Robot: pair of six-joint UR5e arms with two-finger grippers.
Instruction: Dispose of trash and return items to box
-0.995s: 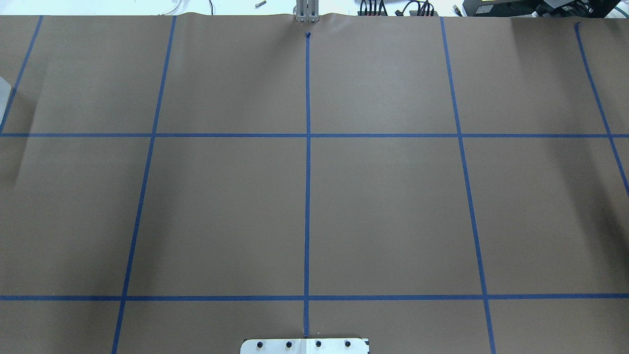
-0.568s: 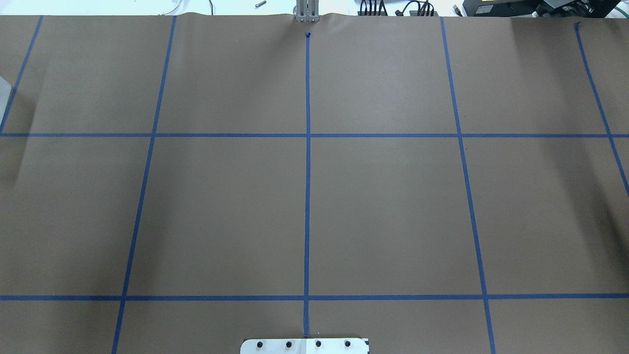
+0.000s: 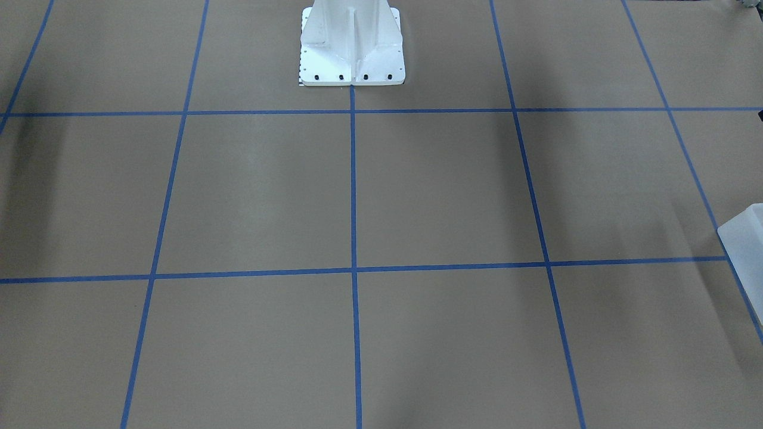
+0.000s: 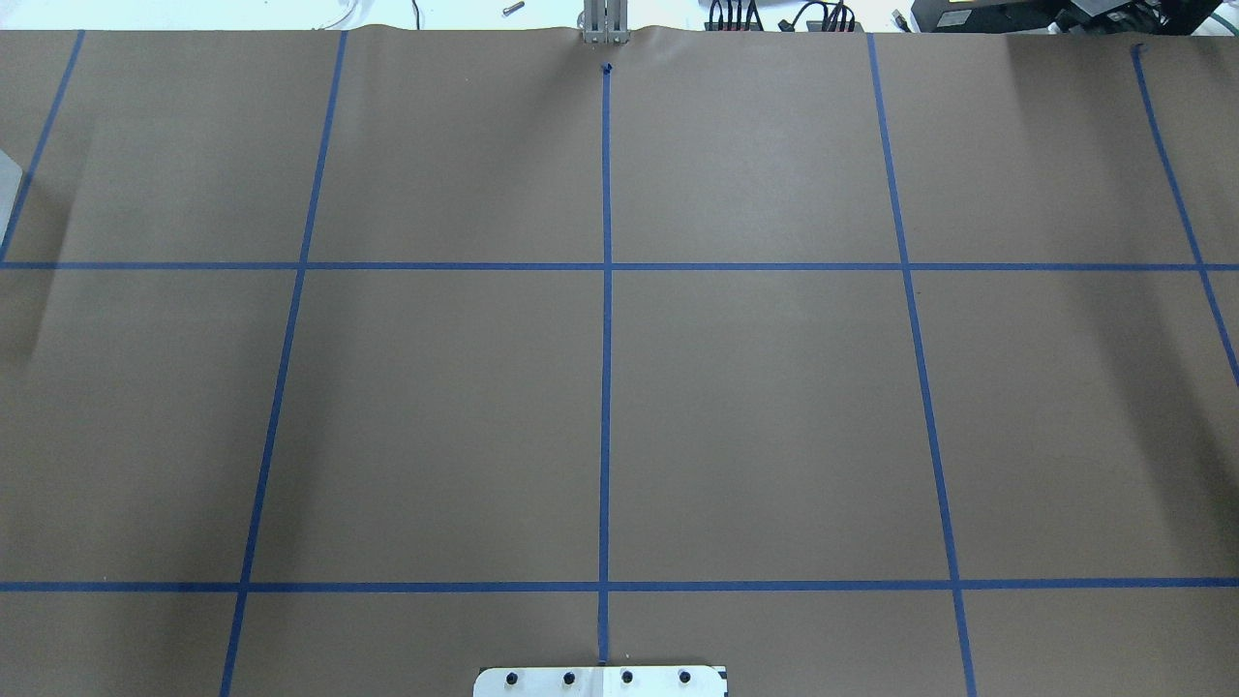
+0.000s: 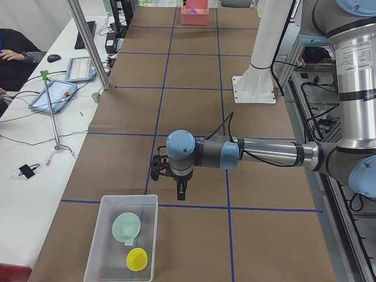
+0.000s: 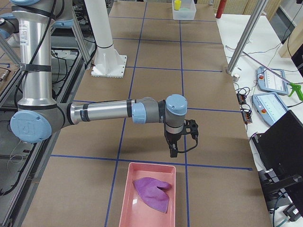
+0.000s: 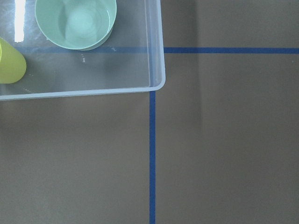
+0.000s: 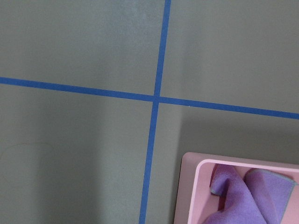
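Observation:
The box (image 5: 106,232), a whitish translucent container, stands at the table's left end and holds a green bowl (image 5: 126,226) and a yellow cup (image 5: 137,258). The left wrist view looks down on the box's corner (image 7: 156,70), the bowl (image 7: 77,21) and the cup (image 7: 9,60). My left gripper (image 5: 181,192) hangs over the table just beside the box; I cannot tell whether it is open or shut. My right gripper (image 6: 173,150) hangs just beside a pink tray (image 6: 124,198) that holds a purple cloth (image 6: 151,191); its state cannot be told either.
The white pedestal (image 3: 351,47) stands at the table's middle on the robot's side. Only a corner of the box (image 3: 745,238) shows in the front-facing view. Blue tape lines grid the brown table. Tablets (image 5: 56,94) and a person's arm (image 5: 17,56) are at the side desk.

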